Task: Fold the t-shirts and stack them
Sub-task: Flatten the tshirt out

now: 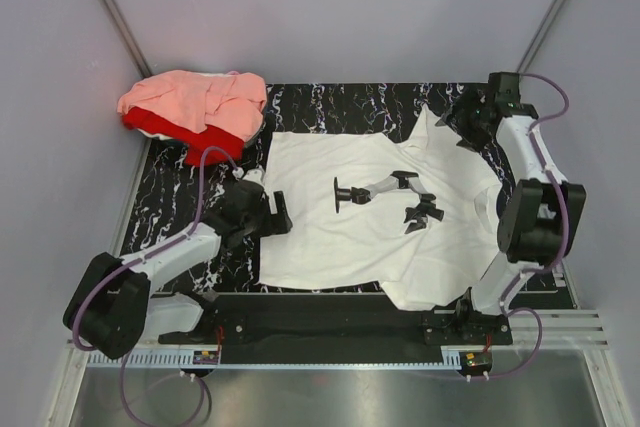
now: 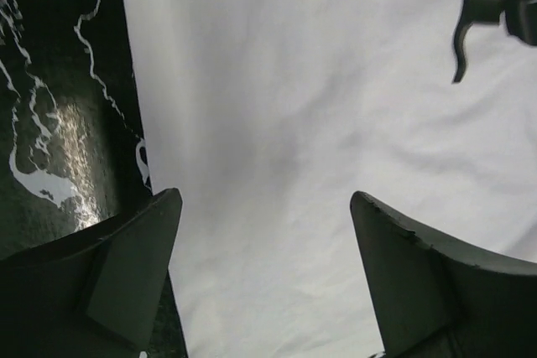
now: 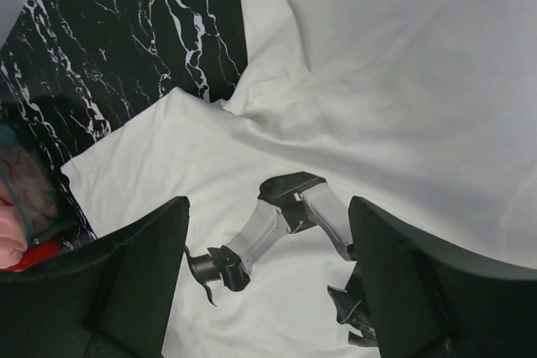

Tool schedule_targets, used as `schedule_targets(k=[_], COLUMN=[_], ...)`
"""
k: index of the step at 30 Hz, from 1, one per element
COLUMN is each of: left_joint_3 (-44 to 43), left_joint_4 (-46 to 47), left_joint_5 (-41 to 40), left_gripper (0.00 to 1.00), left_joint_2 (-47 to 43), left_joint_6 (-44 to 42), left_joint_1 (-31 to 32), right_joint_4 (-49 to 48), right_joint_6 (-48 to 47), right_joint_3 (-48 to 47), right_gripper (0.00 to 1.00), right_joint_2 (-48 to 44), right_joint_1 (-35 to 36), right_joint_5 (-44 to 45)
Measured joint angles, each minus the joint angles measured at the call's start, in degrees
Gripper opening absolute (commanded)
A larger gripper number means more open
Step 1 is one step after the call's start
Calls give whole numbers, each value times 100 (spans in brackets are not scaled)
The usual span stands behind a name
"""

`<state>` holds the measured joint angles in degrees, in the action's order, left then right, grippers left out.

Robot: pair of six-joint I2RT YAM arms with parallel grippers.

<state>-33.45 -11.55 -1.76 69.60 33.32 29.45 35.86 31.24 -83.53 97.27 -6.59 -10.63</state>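
Note:
A white t-shirt (image 1: pixel 330 237) lies spread flat on the table, chest up, with a black and grey print (image 1: pixel 390 192) in its middle. At the back left, a crumpled salmon-pink t-shirt (image 1: pixel 195 102) is piled on a red one (image 1: pixel 160 129). My left gripper (image 1: pixel 278 215) stands open at the white shirt's left edge. In the left wrist view the left gripper (image 2: pixel 267 197) has one finger over the dark table and the other over white cloth (image 2: pixel 294 81). My right gripper (image 1: pixel 462 127) hovers open above the shirt's far right corner. The right wrist view looks past the right gripper (image 3: pixel 268 203) down on the print (image 3: pixel 285 232), with nothing held.
The black marbled tabletop (image 1: pixel 340 102) is boxed in by grey walls at the back and sides. A black base rail (image 1: pixel 330 317) runs along the near edge under the shirt's lower border. In the right wrist view the pink pile (image 3: pixel 13 224) shows at the left edge.

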Motion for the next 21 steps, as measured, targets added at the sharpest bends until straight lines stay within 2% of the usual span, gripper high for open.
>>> schedule_targets(k=[3, 4, 9, 14, 21], left_joint_3=[413, 485, 673, 949, 990], left_joint_4=[393, 525, 1226, 1727, 1945], left_joint_5=[33, 59, 142, 146, 138], left_gripper=[86, 83, 81, 81, 81], left_joint_2=[0, -2, -90, -431, -466], left_joint_6=[85, 114, 221, 310, 369], left_joint_1=[4, -2, -11, -11, -11], right_joint_4=[-144, -160, -90, -96, -173], right_joint_6=[11, 11, 11, 33, 59], right_joint_3=[-761, -922, -1696, -2028, -2503], right_gripper=[80, 79, 75, 74, 74], right_joint_2=[1010, 1281, 2553, 3040, 3458], right_joint_1=[-15, -24, -33, 0, 131], right_joint_5=[-90, -92, -105, -151, -162])
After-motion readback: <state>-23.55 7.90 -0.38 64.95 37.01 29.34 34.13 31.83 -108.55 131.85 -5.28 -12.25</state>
